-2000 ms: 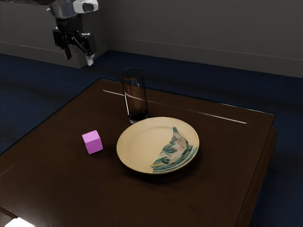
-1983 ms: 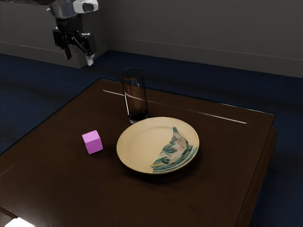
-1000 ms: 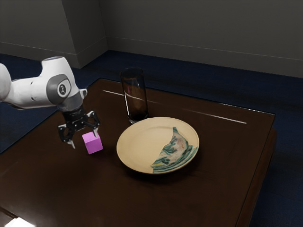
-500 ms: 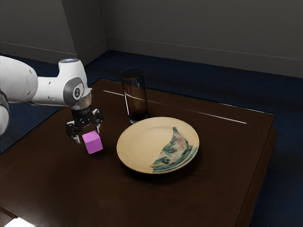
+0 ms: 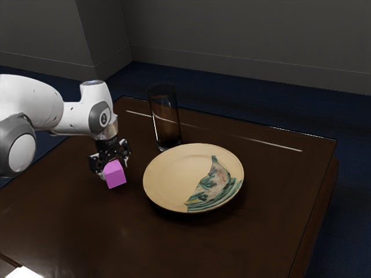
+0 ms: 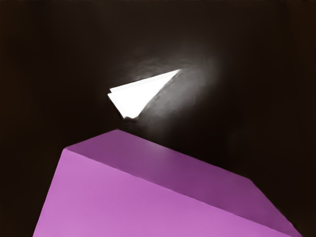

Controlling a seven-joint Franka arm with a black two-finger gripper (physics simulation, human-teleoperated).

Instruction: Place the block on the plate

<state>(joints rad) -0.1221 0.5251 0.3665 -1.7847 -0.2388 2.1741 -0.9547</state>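
Gripper (image 5: 113, 168) at pink cube (image 5: 115, 176); grip state indeterminable. Cube off plate (image 5: 162, 179), between it and table (image 5: 69, 220) edge at exterior view's left. Reach apparently complete; confirmed grasp, transfer, placement remain.

"Tbl. (image 5: 261, 237) finish, bottom ctr. of frame?"
"Glossy dk. brown, wood-look, smooth."
"Plate (image 5: 171, 176), ctr.?"
"Ceramic-look, smooth, slight sheen. Tumbler (image 5: 166, 119), upper ctr.: shiny dk. glass."
"Block (image 5: 115, 176), ctr. L?"
"Smooth, matt, prob. plastic."
"Arm (image 5: 37, 99), L edge?"
"Smooth wht. plastic-look shell, soft sheen."
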